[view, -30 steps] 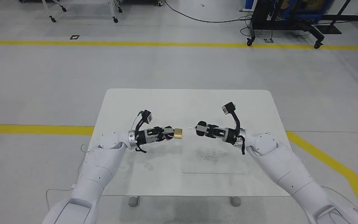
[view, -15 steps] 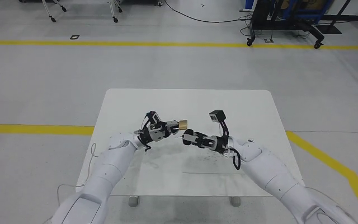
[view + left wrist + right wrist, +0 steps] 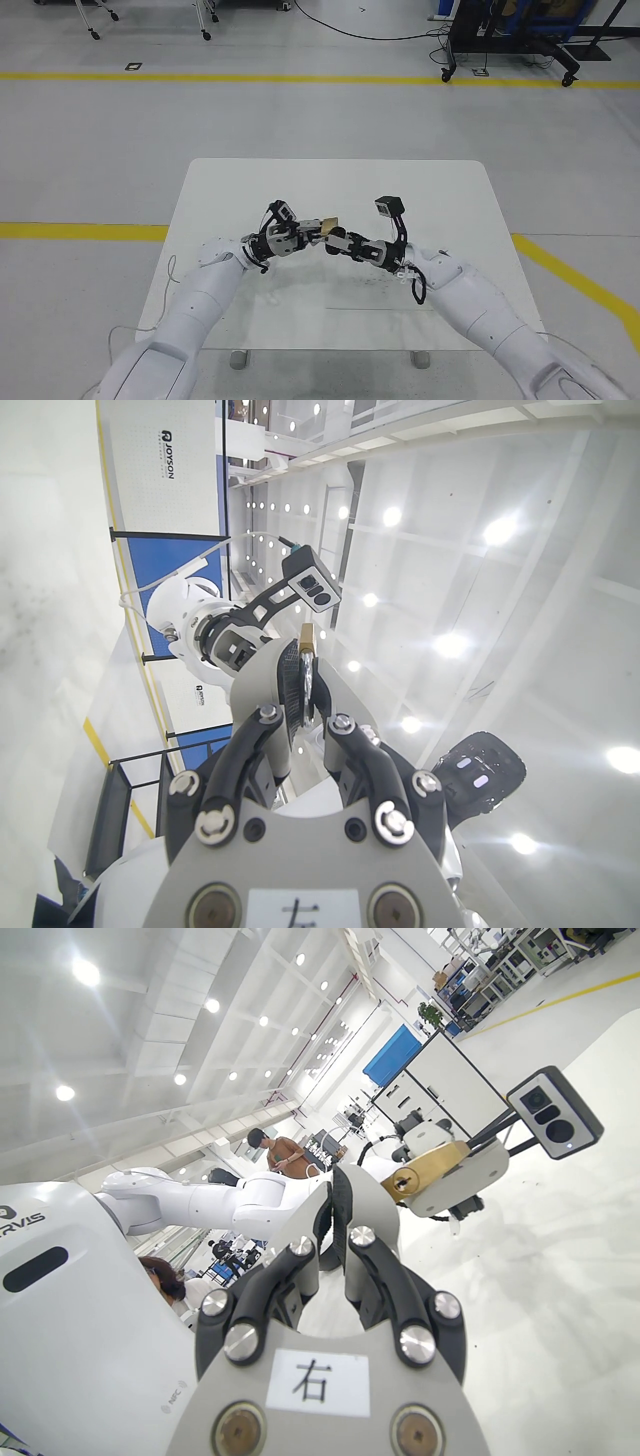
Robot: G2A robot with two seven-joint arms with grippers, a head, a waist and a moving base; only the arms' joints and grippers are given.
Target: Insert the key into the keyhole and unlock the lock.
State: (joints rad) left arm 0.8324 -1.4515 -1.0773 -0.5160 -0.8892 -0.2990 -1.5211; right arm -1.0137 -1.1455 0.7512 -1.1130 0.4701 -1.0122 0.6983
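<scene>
Holding the brass lock (image 3: 425, 1168) clamped tight, left pincer (image 3: 306, 680) hangs over the desk (image 3: 440, 190) middle; right pincer (image 3: 340, 1198), fingers pressed together, sits just beside the keyhole (image 3: 400, 1184).

Left tool (image 3: 314, 230) and right tool (image 3: 334, 238) nearly meeting, padlock (image 3: 328, 224) between, passing room over table (image 3: 440, 190) either side.

Pale floor (image 3: 300, 120), yellow lines (image 3: 250, 76), perhaps carts (image 3: 515, 28)

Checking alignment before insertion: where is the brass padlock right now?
In the top view the brass padlock is over the middle of the table, clamped in the left gripper, with the right gripper just beside it; its keyhole faces the right wrist camera.
</scene>
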